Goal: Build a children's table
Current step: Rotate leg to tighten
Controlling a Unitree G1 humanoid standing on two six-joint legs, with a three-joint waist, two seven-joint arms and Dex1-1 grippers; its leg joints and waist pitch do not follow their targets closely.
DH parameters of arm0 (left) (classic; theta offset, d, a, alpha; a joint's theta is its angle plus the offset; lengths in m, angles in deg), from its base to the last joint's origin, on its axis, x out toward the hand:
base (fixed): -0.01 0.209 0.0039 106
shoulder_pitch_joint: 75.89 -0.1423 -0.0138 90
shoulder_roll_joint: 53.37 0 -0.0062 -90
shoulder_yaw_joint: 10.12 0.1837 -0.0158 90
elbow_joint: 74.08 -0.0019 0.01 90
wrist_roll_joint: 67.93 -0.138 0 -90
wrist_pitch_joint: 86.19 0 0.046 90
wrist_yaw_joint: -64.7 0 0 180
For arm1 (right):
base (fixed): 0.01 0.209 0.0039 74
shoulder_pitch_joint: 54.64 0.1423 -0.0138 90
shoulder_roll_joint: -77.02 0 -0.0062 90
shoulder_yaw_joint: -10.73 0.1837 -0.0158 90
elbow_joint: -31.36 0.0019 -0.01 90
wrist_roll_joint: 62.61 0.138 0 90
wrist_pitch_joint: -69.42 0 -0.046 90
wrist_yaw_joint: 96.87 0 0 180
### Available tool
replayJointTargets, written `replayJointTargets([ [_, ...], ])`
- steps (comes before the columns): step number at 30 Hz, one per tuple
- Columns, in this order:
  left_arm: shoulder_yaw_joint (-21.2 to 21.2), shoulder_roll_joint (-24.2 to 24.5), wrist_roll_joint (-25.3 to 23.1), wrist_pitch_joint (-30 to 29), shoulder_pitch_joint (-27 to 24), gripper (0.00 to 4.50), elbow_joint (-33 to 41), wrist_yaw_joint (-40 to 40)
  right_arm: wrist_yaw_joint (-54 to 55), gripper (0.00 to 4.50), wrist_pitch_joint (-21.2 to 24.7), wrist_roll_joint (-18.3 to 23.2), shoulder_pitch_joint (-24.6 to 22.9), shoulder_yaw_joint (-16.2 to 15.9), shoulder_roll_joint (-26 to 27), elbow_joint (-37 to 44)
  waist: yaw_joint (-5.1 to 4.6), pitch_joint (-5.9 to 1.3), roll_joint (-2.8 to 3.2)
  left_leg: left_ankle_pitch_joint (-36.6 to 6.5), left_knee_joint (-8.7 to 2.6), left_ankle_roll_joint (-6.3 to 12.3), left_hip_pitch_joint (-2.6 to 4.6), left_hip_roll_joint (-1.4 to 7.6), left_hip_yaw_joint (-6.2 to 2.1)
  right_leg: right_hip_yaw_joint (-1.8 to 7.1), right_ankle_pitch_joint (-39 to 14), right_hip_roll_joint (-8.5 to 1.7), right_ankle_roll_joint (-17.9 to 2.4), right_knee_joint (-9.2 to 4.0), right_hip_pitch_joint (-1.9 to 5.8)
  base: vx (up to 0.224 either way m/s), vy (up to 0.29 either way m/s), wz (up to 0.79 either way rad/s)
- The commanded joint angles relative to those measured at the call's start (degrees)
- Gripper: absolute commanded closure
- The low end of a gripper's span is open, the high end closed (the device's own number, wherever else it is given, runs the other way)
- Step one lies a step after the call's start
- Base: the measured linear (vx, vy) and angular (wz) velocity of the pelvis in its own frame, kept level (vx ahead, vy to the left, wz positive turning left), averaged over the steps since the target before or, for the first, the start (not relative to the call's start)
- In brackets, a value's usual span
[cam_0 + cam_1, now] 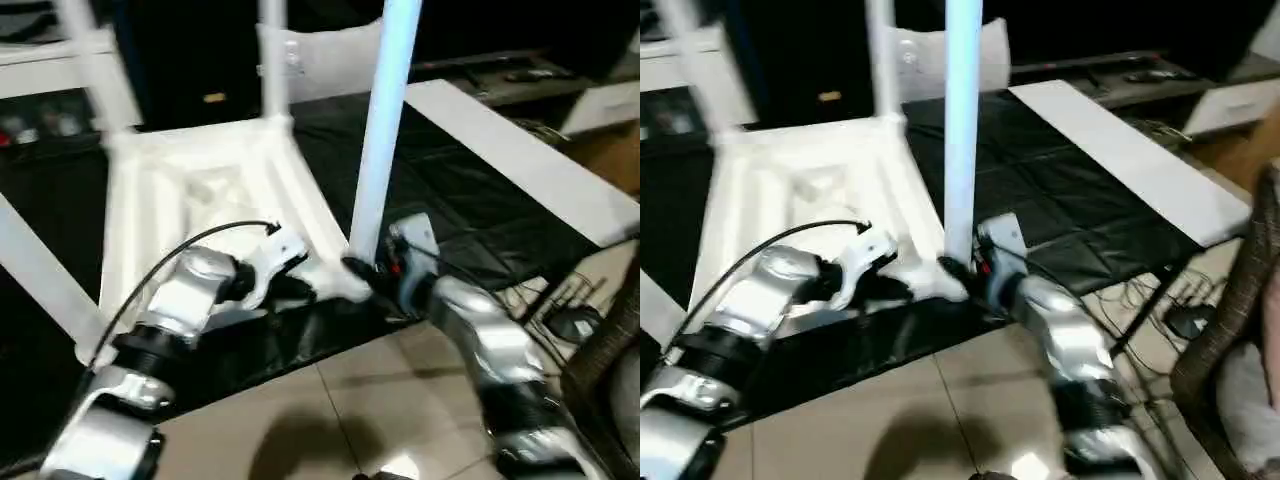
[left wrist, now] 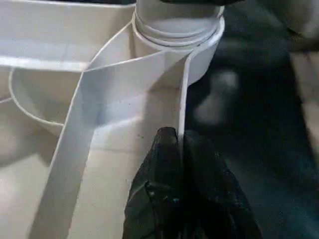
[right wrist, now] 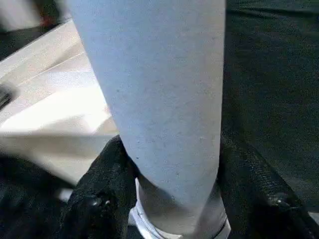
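1. The children's table (image 1: 190, 190) lies upside down on a black mat (image 1: 470, 200), its ribbed underside facing up, and the mat is spread over a work table that stands on a tiled floor (image 1: 330, 410).
2. Several white legs stand up from its corner sockets: one at the near right corner (image 1: 385, 120), one at the far right corner (image 1: 272, 60), one at the far left (image 1: 95, 70), and another slants away at the near left (image 1: 30, 265).
3. The right end effector (image 3: 172, 199) is at the base of the near right leg, its two black fingers (image 3: 94, 199) sitting on either side of the tube and clamped around it just above the socket.
4. The left end effector (image 2: 180, 164) has its fingers (image 2: 154, 189) pressed together on the thin white rim (image 2: 183, 99) of the tabletop, right beside that same corner socket (image 2: 199, 45).
5. Both silver forearms reach in from the near side and meet at this one corner.
6. A long white strip of the work table's top lies bare of the mat off to the right, well apart from the children's table.
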Motion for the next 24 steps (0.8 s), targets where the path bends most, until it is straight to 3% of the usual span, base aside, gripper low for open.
replayJointTargets([
  [1, -1.46, -3.41, 2.65, 0.86, 3.65, 4.50, 4.24, -3.27, -1.81, 1.77, 0.21, 1.98, 0.80, -4.86, 4.64, -1.28, 0.76, -4.81, 0.62, -6.83, -3.41, 3.81, -0.67, 0.70, -0.06, 3.11, -19.79, -3.30, -5.65, -4.52, 3.95, 0.000, 0.000, 0.00],
  [3, -0.71, -3.74, 1.53, 0.26, 3.59, 4.50, 4.95, -4.61, -1.65, 1.67, -3.86, -1.94, -0.17, -7.10, 3.71, -0.41, 0.89, -5.14, 0.47, -2.52, -3.30, 5.25, -1.32, 0.96, -0.21, 3.47, -12.27, -3.37, -8.27, -2.97, 4.44, 0.061, -0.008, 0.05],
  [5, -0.55, -3.67, 1.25, 0.04, 3.36, 4.50, 5.31, -4.83, -1.03, 1.41, -4.67, -2.72, -0.60, -7.03, 3.55, -0.17, 1.28, -5.52, 0.51, 2.63, -2.87, 7.63, -1.39, 0.90, -0.12, 3.89, -3.60, -3.44, -11.43, -1.66, 4.51, 0.000, 0.000, 0.00],
  [7, -0.13, -2.96, 0.88, 0.79, 3.05, 4.50, 5.33, -4.32, -1.67, 1.27, -5.75, -3.11, -1.43, -6.99, 2.57, 0.49, 1.43, -5.27, 0.61, 3.78, -2.83, 9.31, -1.36, 0.95, 0.01, 3.86, -1.91, -3.36, -12.57, -1.61, 4.32, 0.000, 0.000, 0.00],
  [13, 1.43, 0.04, 0.83, 4.54, 1.82, 4.50, 5.06, -1.10, -6.96, 0.81, -9.16, -0.74, -4.52, -4.69, -2.20, 3.71, 2.22, -4.72, 0.51, -3.92, -3.38, 7.17, -0.71, 1.17, 0.44, 3.97, -12.24, -3.48, -9.97, -3.06, 4.21, 0.000, 0.000, 0.00],
  [14, 1.85, 1.07, 0.88, 5.41, 1.64, 4.50, 4.63, 0.51, -11.38, 0.68, -9.19, 0.49, -5.49, -4.64, -4.36, 5.10, 2.41, -4.63, 0.87, -4.27, -3.47, 6.82, -0.80, 1.17, 0.33, 3.93, -12.50, -3.40, -9.67, -3.04, 4.29, 0.000, 0.000, 0.00],
  [15, 2.03, 1.56, 0.88, 5.86, 1.60, 4.50, 4.36, 1.24, -13.70, 0.53, -9.07, 1.08, -6.01, -4.78, -5.52, 5.87, 2.59, -4.67, 0.59, -4.61, -3.38, 6.99, -0.74, 1.16, 0.37, 3.98, -11.98, -3.27, -9.28, -3.11, 4.35, 0.000, 0.000, 0.00],
  [17, 2.37, 2.70, 1.10, 6.79, 1.56, 4.50, 3.84, 3.30, -18.08, 0.33, -9.41, 1.67, -7.10, -5.29, -8.58, 7.14, 2.82, -4.67, 0.75, -4.62, -3.39, 7.19, -0.84, 1.12, 0.37, 4.01, -11.71, -3.34, -9.33, -3.13, 4.38, 0.000, 0.000, 0.00],
  [19, 2.95, 4.29, 1.58, 8.11, 1.67, 4.50, 3.34, 6.75, -22.82, 0.24, -10.41, 2.62, -8.14, -5.13, -12.37, 8.14, 3.18, -4.63, 0.35, -4.85, -3.41, 7.09, -0.74, 1.11, 0.38, 3.98, -12.86, -3.32, -8.96, -3.23, 4.42, 0.000, 0.000, 0.00],
  [21, 3.24, 4.92, 1.76, 8.30, 1.74, 4.50, 3.27, 8.14, -24.44, 0.05, -10.87, 3.21, -8.41, -4.83, -13.59, 8.37, 3.37, -4.61, 0.41, -5.35, -3.37, 7.03, -0.73, 1.08, 0.53, 4.04, -14.27, -3.40, -8.55, -3.41, 4.28, 0.000, 0.000, 0.00],
  [24, 6.23, 9.52, 3.05, 13.34, 1.39, 4.50, 3.30, 18.52, -32.76, 0.05, -13.23, 4.98, -9.33, -4.71, -19.03, 8.55, 3.82, -4.56, 0.56, -6.09, -3.49, 6.92, -0.59, 1.11, 0.45, 3.94, -15.92, -3.38, -8.28, -3.66, 4.07, 0.000, 0.000, 0.00],
])
